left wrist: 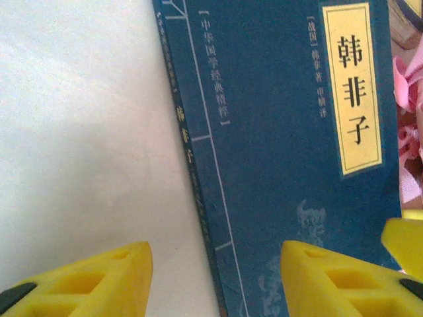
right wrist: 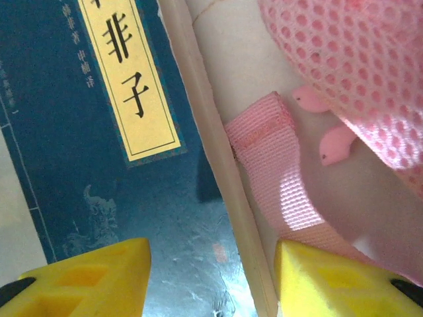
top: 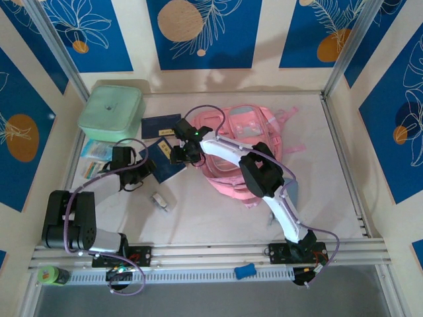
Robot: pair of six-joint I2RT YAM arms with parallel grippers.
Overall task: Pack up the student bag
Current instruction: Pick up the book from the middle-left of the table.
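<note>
One pink student bag [top: 246, 129] is set on the table [top: 330, 191], with bare room left to its right. A blue book [left wrist: 284, 132] is laid beside its left edge. The left gripper [left wrist: 215, 264] and right gripper [right wrist: 211, 264] are held open over the book's edges.

The large pink student bag [top: 248, 142] is soft cloth, with an open-weave mesh panel [right wrist: 357, 59] and a ribbed woven webbing strap [right wrist: 277, 172]. The dark blue paperback book [left wrist: 291, 172] has a smooth paper cover with a faint sheen and a matt yellow title label [left wrist: 353, 86]. The mint-green square box [top: 112, 109] looks like smooth plastic. The white tabletop [left wrist: 73, 132] is matt. The yellow fingertips [left wrist: 92, 284] of the left gripper [left wrist: 213, 281] look like matt moulded plastic.
</note>
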